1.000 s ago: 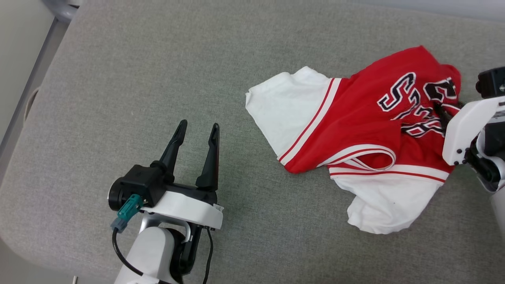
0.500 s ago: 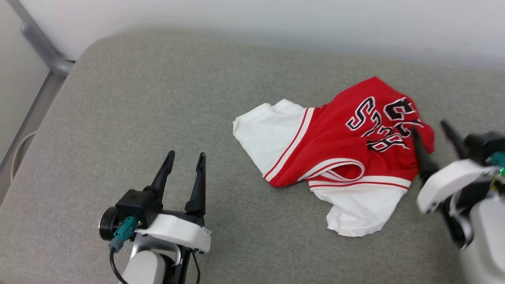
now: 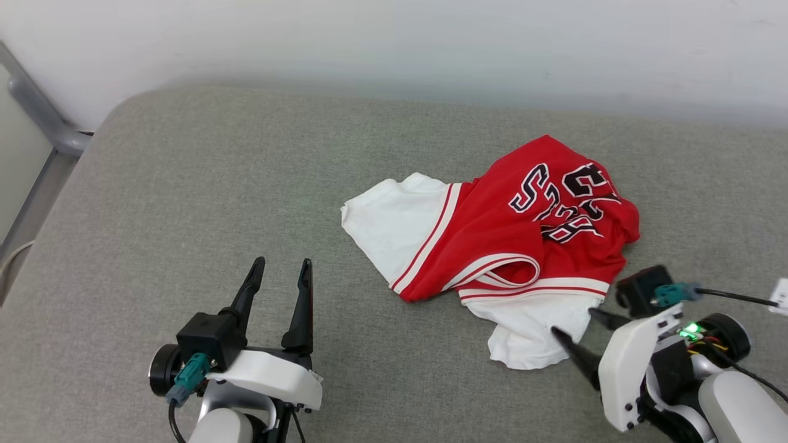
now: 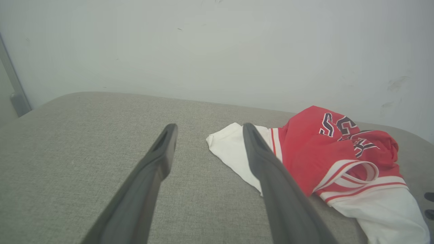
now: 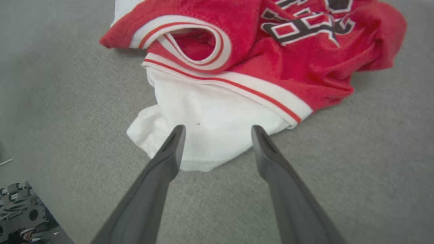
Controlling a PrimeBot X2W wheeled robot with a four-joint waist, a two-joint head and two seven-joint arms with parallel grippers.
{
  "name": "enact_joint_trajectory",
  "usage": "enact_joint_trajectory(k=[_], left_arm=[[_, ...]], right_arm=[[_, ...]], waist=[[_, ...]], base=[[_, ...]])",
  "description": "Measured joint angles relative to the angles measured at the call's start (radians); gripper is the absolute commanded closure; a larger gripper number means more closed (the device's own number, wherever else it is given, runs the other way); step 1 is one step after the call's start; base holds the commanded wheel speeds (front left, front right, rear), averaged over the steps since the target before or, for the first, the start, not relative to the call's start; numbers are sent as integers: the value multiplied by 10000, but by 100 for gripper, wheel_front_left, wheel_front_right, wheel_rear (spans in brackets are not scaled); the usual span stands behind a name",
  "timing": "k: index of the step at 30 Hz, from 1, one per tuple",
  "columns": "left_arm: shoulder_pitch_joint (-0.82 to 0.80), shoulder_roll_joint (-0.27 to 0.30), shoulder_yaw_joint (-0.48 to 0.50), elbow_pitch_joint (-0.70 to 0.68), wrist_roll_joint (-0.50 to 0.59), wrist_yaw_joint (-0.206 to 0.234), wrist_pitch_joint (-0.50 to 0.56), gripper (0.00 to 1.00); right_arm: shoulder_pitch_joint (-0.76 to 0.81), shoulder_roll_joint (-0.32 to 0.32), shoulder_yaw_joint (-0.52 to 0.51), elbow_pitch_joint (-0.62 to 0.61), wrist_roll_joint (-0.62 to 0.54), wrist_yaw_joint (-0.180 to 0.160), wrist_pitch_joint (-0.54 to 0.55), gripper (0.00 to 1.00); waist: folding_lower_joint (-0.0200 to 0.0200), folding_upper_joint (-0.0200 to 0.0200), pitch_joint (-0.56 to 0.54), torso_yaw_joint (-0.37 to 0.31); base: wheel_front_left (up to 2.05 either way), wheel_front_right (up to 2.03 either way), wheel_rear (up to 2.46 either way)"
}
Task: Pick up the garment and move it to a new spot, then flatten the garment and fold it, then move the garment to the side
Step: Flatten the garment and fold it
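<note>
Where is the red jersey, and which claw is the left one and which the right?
garment (image 3: 492, 240): head view, on its red body.
left gripper (image 3: 282, 263): head view, midway between its fingertips.
right gripper (image 3: 573, 321): head view, midway between its fingertips.

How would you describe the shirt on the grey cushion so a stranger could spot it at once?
Start at the wide grey cushion below the pale wall. On its right half lies the garment, crumpled in a heap. It is bright red with white sleeves, striped trim and black white-outlined lettering, unlike the dark-fingered right pincer next to it.
</note>
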Motion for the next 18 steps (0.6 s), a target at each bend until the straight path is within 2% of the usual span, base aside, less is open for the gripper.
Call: enact_joint_trajectory(k=[4,8,18], left_arm=[[-61,-23,-130,-27,-79,0,0,0],[-255,-96,-249,-38,-174,0,-23,0],[-508,-192,-311,132,-353,35,-75,0]], right_arm=[[-10,-458,809,-700,525,0,1319,0],[-303,-690,1365,-849,713,-2,1941,0],[-1104,-819,2023,385,1160,-2,2594,0]], waist=[[0,0,125,163],[1,0,399,387],[1,0,1247,1004]], base=[[0,0,0],[0,0,0],[0,0,0]])
